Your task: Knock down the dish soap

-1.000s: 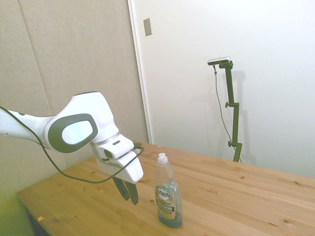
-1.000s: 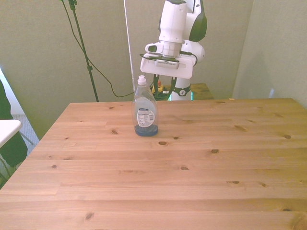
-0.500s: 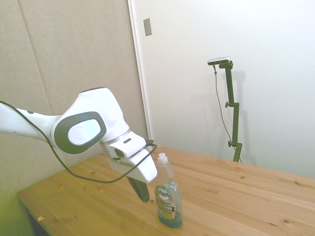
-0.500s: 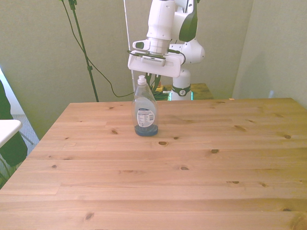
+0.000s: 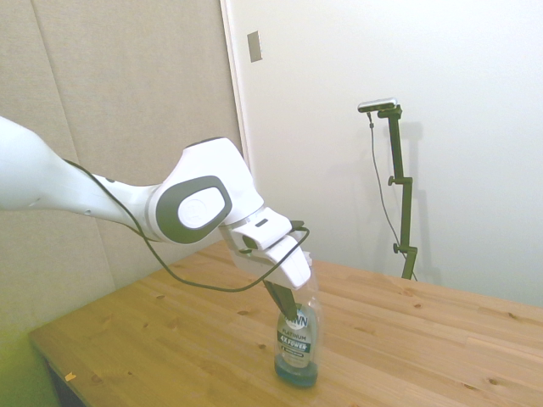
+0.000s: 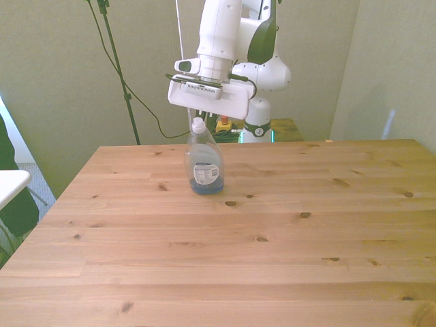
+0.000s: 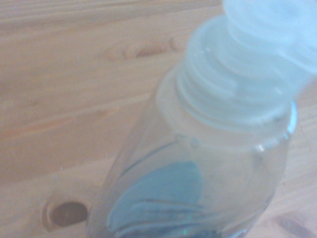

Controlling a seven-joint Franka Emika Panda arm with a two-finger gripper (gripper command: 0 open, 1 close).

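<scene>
Soap bottle upright on the table, claw against its neck.

Dish soap (image 6: pixel 205 167) stands near the far edge of the wooden table (image 6: pixel 272 231), toward the front view's left, leaning a little, base on the wood. Up close, the wrist view shows its white cap (image 7: pixel 257 54) and clear shoulder over blue liquid. Behind and above it, the gripper (image 5: pixel 287 301) reaches down at the bottle's upper part; its fingers are closed. 1 white arm (image 5: pixel 102 199) extends behind.
</scene>
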